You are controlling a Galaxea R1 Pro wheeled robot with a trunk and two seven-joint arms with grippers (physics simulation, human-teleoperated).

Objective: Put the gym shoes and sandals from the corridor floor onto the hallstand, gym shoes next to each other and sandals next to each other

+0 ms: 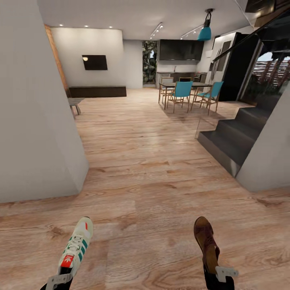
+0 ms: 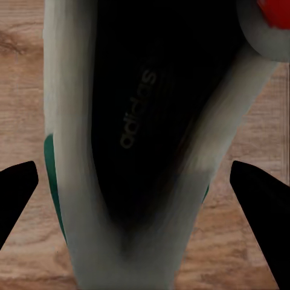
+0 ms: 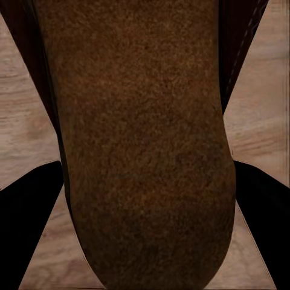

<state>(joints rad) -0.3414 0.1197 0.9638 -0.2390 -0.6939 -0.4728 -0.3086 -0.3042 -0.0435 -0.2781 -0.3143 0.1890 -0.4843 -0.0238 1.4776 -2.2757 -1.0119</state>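
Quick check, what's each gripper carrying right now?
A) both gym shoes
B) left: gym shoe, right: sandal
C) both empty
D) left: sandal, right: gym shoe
B: in the head view the left gripper holds the white, green-striped gym shoe, and the right gripper holds the brown sandal.

Light wood-plank floor [image 1: 141,161] runs toward twelve o'clock. A wooden dining table [image 1: 183,85] with teal chairs [image 1: 182,93] stands at one o'clock, dark stairs [image 1: 233,137] at two, a wall television [image 1: 94,62] at eleven, a teal pendant lamp [image 1: 205,30] overhead.
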